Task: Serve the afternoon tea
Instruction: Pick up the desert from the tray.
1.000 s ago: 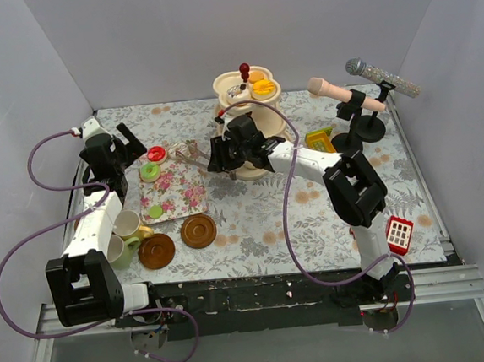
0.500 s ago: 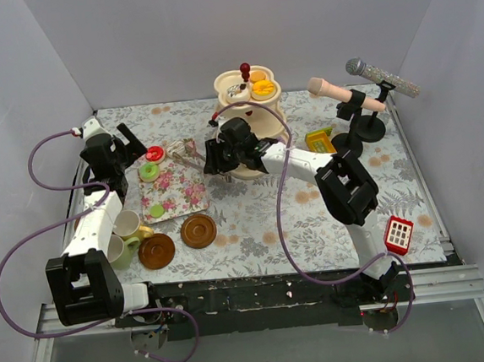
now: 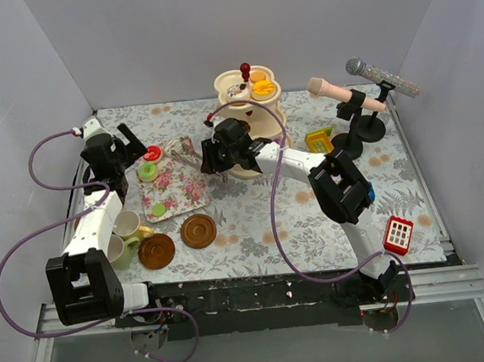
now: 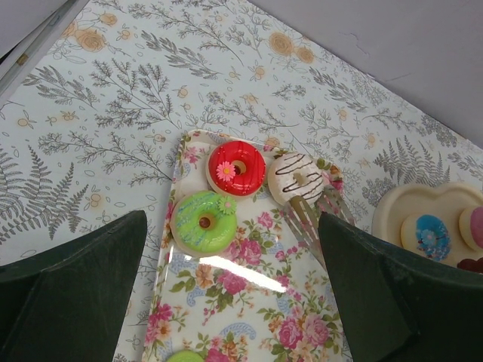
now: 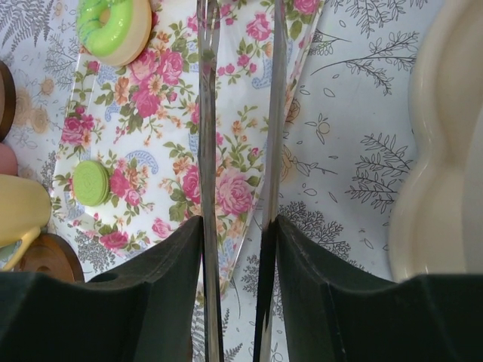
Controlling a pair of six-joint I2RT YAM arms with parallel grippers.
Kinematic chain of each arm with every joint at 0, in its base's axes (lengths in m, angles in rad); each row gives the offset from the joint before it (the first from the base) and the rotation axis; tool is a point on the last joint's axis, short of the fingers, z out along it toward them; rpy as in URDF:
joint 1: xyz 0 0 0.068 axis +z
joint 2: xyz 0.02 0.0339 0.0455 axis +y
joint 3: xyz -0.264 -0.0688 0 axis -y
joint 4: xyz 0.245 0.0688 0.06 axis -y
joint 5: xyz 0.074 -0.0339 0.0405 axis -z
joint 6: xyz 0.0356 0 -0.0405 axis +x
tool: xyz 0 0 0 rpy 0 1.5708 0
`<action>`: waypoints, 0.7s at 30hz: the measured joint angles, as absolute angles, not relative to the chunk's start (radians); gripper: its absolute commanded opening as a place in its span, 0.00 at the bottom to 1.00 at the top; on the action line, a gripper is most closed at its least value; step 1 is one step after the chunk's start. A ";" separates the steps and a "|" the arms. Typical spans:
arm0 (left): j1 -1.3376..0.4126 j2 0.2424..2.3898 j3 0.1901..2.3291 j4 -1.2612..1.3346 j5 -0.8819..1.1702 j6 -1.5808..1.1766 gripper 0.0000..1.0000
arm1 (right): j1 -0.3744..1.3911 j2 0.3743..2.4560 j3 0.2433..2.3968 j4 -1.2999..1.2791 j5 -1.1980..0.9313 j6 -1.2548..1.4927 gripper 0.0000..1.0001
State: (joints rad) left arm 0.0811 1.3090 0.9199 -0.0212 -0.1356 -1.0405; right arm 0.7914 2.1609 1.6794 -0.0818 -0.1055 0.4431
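Nearest the arm bases, brown saucers (image 3: 157, 251) lie on the bench (image 3: 255, 231) beside the pastel cups (image 3: 127, 224). Beyond them a floral tray (image 3: 180, 195) carries a small green cake (image 5: 91, 182), a green donut (image 4: 203, 222), a red donut (image 4: 237, 167) and a white donut (image 4: 296, 176). The left tool (image 4: 230, 294) hangs over the tray, spread wide and holding nothing. The right tool (image 5: 238, 226) pinches the metal tongs (image 5: 207, 151), their tips just beside the white donut. Farthest back stands the cream three-tier stand (image 3: 251, 125), with small cakes on its tiers.

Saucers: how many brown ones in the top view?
2. One saucer beside the cups; the other saucer just right of it. Another might hide beneath the cups.
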 measured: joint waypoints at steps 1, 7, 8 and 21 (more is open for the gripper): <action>0.081 1.309 0.920 -0.022 -0.134 -1.040 0.98 | 0.791 2.164 1.684 -0.083 -0.104 0.442 0.45; 0.081 1.309 0.920 -0.021 -0.131 -1.040 0.98 | 0.789 2.188 1.699 -0.098 -0.097 0.439 0.27; 0.081 1.309 0.920 -0.021 -0.130 -1.040 0.98 | 0.789 2.189 1.699 -0.098 -0.098 0.439 0.26; 0.081 1.309 0.920 -0.021 -0.130 -1.040 0.98 | 0.791 2.187 1.699 -0.098 -0.101 0.438 0.16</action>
